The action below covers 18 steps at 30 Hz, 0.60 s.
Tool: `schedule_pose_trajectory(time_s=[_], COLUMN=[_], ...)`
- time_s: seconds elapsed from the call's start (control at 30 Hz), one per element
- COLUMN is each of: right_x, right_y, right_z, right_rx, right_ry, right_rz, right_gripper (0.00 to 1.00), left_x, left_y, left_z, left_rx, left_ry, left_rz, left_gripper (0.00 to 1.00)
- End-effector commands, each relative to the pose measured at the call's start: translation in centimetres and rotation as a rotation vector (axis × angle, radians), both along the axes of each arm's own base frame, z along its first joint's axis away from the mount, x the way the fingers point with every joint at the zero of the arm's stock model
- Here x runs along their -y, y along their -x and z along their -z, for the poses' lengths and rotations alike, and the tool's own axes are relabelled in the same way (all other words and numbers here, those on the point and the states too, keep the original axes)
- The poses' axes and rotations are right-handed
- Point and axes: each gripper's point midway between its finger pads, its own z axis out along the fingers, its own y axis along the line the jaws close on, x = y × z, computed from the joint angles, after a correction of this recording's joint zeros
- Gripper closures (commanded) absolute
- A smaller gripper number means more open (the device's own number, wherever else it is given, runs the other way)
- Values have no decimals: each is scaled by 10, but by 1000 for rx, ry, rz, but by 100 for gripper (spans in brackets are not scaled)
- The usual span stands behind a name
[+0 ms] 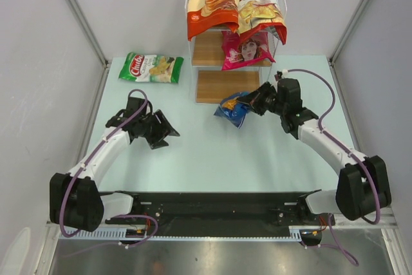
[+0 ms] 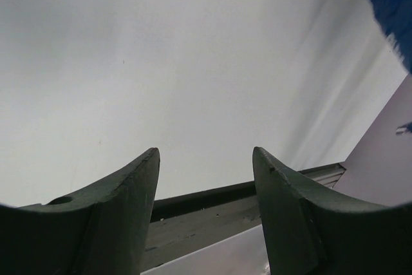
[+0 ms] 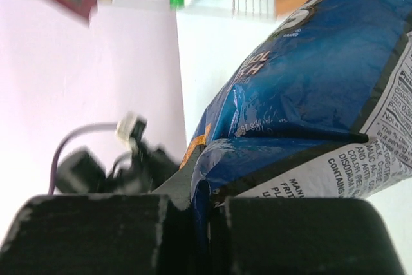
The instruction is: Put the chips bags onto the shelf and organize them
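Nearest, on the left: black two-finger left end effector (image 1: 162, 134), released, jaws spread with nothing between them, poised over pale mint surface (image 1: 193, 159). Further in, on the right: black right end effector (image 1: 250, 102), clenched on edge of glossy blue chips bag (image 1: 232, 110), fold of foil pinched between the fingers (image 3: 90, 236) in the wrist view, bag just in front of lowest board of the shelf. Beyond, toward the far left of the surface: glossy green chips bag (image 1: 151, 67), lying flat, beside but apart from three-tier shelf of white wire and light wooden boards (image 1: 225, 86). Farther back, on the middle board: pink chips bag (image 1: 244, 49), tilted. Farthest, on the top tier: orange-and-cream chips bag (image 1: 211, 3) and red chips bag (image 1: 261, 11), side by side, touching, lower edges hanging over the front.
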Motion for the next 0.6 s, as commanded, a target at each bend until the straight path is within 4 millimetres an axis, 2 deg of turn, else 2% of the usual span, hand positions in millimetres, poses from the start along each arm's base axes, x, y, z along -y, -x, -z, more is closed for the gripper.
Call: schedule_pose_trajectory(time_s=[0.0,0.1,0.13,0.23,0.33,0.37,0.43,0.47,0.5,0.57], right_x=[13,11,11,18,26,24,26,26,24,24], right_y=[-55,-72,-76,-90,-105,-112,-121,-127,-134,-142], right_z=[-75,-80,-89,-82,-65,-50,-36,-22,9,37], right_rx=[324,358,394,387,365,347,342,311,251,184], right_ry=[-73,-141,-171,-168,-129,-107,-80,-74,-53,-83], right_rz=[180,207,217,295,405,420,477,488,488,501], right_gripper=[100,100,100,100,100,100,100,100,100,100], left_x=[1,1,2,4,7,8,11,13,14,15], left_y=[4,6,6,2,2,2,2,2,1,0], left_z=[-4,-2,-2,-4,-1,1,3,3,2,2], left_rx=[-2,-10,-13,-4,-13,-16,-20,-19,-16,-14], left_ry=[4,5,10,4,7,10,16,24,27,28], left_rz=[19,22,24,36,44,50,59,65,69,73], left_gripper=[35,35,35,35,35,35,35,36,36,36])
